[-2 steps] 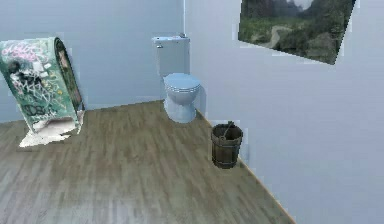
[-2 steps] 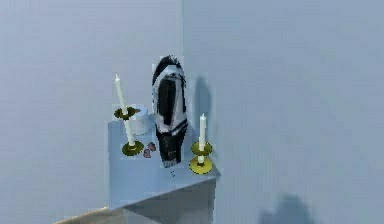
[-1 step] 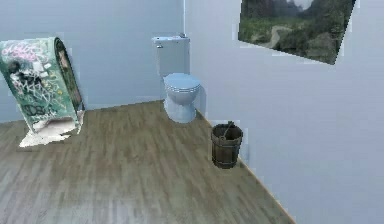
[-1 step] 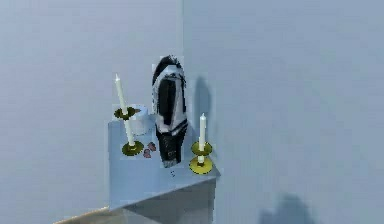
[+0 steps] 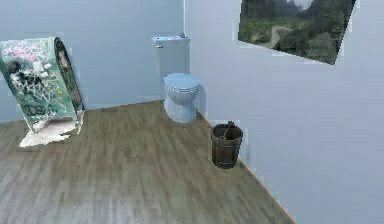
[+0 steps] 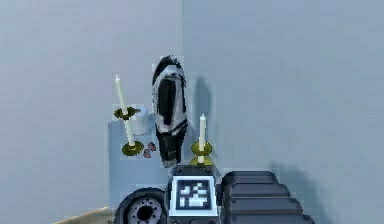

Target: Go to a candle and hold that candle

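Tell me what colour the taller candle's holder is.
Gold holder, white candle; clearest in the arm side view.

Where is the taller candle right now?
In the arm side view, left of middle, the taller candle stands just left of a black-and-white ornament, against the wall.

Forward view: wood floor [image 5: 120,170] is wide open mid-room. Blockers are the toilet [image 5: 181,95] at the back wall, the wooden bucket [image 5: 227,145] against the right wall and the patterned panel [image 5: 42,85] far left.

Arm side view: tight. A tall black-and-white shape [image 6: 170,110] stands between the taller candle [image 6: 120,95] and the shorter candle [image 6: 202,128], with narrow gaps either side. Walls are close behind; there is free room above the flames.
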